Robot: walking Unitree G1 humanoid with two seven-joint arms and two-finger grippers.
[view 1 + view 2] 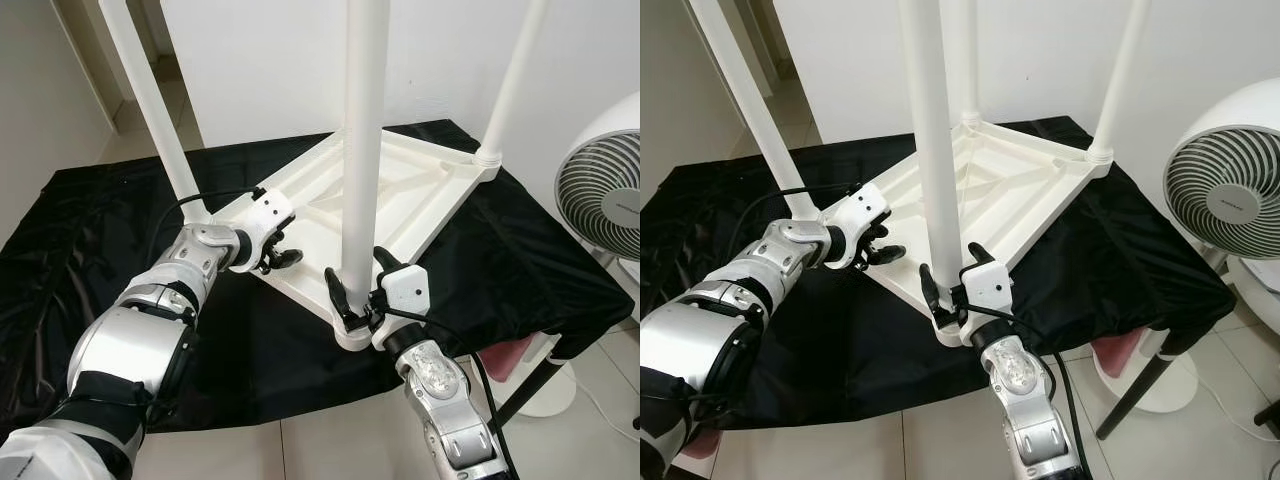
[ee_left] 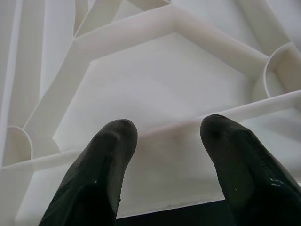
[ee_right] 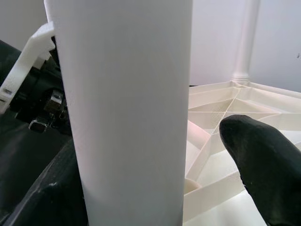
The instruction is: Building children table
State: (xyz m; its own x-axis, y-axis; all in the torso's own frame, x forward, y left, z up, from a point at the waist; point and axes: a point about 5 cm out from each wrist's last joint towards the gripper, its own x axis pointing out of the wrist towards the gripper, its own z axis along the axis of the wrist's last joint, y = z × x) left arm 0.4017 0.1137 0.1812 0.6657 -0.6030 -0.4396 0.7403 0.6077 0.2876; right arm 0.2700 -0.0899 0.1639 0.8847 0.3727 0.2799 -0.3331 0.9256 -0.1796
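- The white plastic table top (image 1: 400,190) lies upside down on the black cloth (image 1: 90,260), its ribbed underside facing up, with white tube legs standing from its corners.
- My right gripper (image 1: 357,290) is at the near corner, my fingers spread to either side of the nearest white tube leg (image 1: 362,140); whether the pads press on it I cannot tell.
- My left gripper (image 1: 278,252) sits at the near left edge of the table top, fingers (image 2: 106,160) apart with a raised rib showing between them, holding nothing that I can see.
- The left white leg (image 1: 150,100) rises just beside my left wrist, and the far right white leg (image 1: 510,85) stands well apart from both grippers.
- A white round fan (image 1: 610,190) stands to the right, near the cloth's right edge.
- A pink object (image 1: 505,357) shows low on the right under the cloth's edge.
- Black cloth lies bare to the left and along the near edge, with pale floor tiles (image 1: 330,450) below.
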